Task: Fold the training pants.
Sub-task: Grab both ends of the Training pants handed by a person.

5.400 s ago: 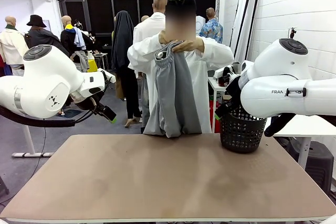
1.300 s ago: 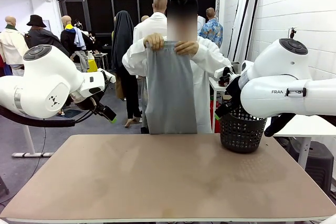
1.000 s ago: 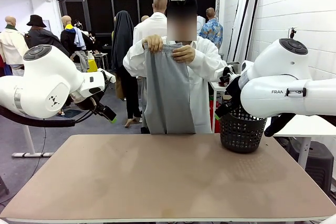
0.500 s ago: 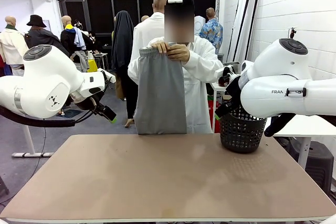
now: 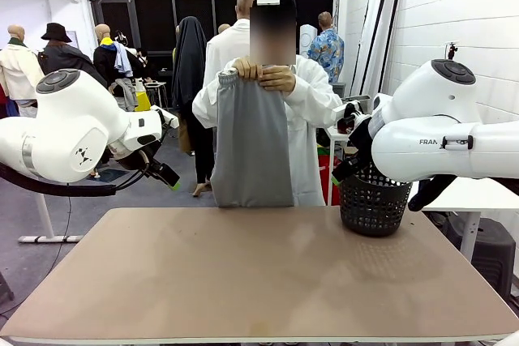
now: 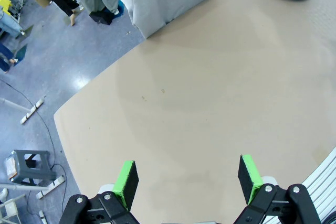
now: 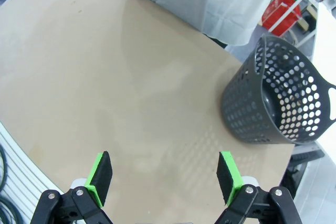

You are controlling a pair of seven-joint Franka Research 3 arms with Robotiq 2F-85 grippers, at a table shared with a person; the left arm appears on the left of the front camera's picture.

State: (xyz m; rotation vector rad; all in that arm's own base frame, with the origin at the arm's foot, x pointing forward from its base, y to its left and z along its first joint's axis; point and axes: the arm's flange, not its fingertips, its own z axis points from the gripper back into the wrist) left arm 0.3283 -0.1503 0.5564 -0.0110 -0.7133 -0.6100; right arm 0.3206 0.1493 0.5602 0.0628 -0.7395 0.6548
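We are in a robotics lab — a working hall, not a home. Two white robot arms, the left arm (image 5: 65, 131) and the right arm (image 5: 438, 139), flank a plain brown table (image 5: 259, 281), and a person in a white lab coat (image 5: 312, 119) stands at its far side. Around it we see a white block wall (image 5: 454, 14), a bare grey floor (image 6: 79, 66) — and clothed mannequins standing behind.

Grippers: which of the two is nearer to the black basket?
The right gripper; the black basket stands close before it, while the left gripper sees it far across the table.
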